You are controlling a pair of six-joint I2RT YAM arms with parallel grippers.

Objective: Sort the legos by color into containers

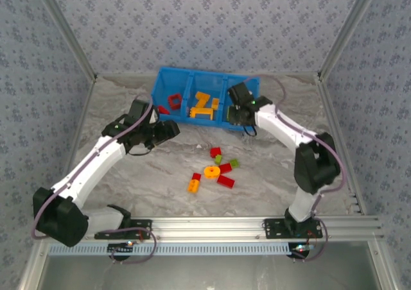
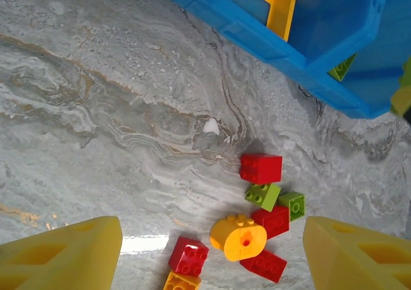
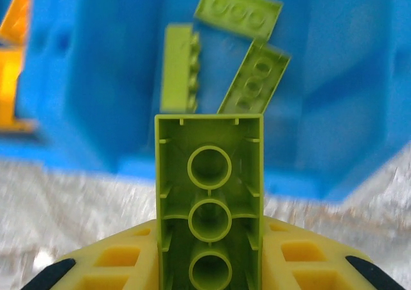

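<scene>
Right gripper (image 3: 209,229) clamped on lime green brick (image 3: 209,174), seemingly at blue bin (image 3: 83,78) edge, left gripper (image 2: 212,238) wide open, empty, loose legos (image 2: 260,168) below on table (image 2: 96,110)

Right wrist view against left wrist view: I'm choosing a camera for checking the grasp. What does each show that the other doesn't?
Right wrist view adds: the right gripper shut on a lime green brick, its underside toward the camera, with three green bricks lying in the compartment ahead.
Left wrist view adds: the open left gripper facing the loose pile of red, green and orange-yellow bricks on the table, including a round one.
Both: the blue bin and the marble table.
</scene>
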